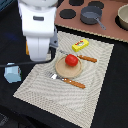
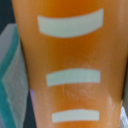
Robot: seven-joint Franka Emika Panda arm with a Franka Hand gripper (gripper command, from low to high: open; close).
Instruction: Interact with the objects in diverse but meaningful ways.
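Dark bench [image 1: 107, 100] carries a woven beige placemat [image 1: 95, 70]; behind it sits a brown toy stove top [image 1: 107, 30] w/ black burners. Your end effector is visible in the exterior view, it's the white tapered part at the arm's lower end, but I can't tell if it's clenched, released or grasping. Wrist view is filled by an orange surface w/ three pale stripes [image 2: 70, 75], pressed close to the lens; can't say what it is, poss. sthg held or just beneath.

Task things rel. to the end effector: red tomato [image 1: 71, 60] sits on the tan round plate [image 1: 62, 71], just beside the arm toward the exterior view's right. Yellow packet [image 1: 80, 45] lies beyond that, near. Light-blue cup [image 1: 12, 73] is on the opposite side, near, off the mat. Grey handled pot [image 1: 91, 16] is well apart, on the stove.

Risks, as I judge them: you're working nearly blind w/ the wrist cam blocked, so any descent could hit the mat or plate rim. A sideways sweep could roll the tomato off the plate or knock the orange-handled knife [image 1: 86, 58] and fork [image 1: 67, 80].

Count: 1 tomato, 1 packet, 1 cup, 1 pot clearly seen, 1 plate, 1 knife, 1 fork.
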